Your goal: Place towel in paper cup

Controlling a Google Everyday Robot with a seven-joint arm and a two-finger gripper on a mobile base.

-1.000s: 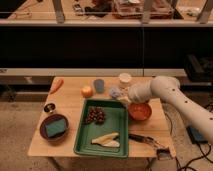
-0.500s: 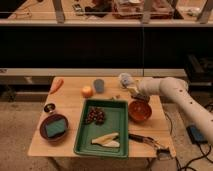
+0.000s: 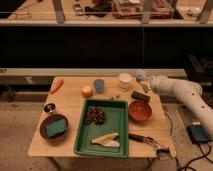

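Note:
The paper cup (image 3: 125, 80) stands upright at the back of the wooden table (image 3: 70, 102), right of centre. Its top looks pale white, and I cannot tell whether the towel lies in it. My gripper (image 3: 141, 78) is at the end of the white arm (image 3: 175, 90) that reaches in from the right. It hovers just right of the cup, close to it. A pale grey lump shows at the gripper's tip. I cannot tell whether that is towel or part of the gripper.
A blue-grey cup (image 3: 99, 85), an orange (image 3: 87, 91) and a carrot (image 3: 57, 85) lie left of the paper cup. A green tray (image 3: 82, 142) holds grapes (image 3: 95, 115). An orange bowl (image 3: 139, 110), a dark block (image 3: 140, 96) and a dark bowl (image 3: 54, 128) are nearby.
My gripper moved away from in front of the paper cup and now sits to its right. The cup is in full view again.

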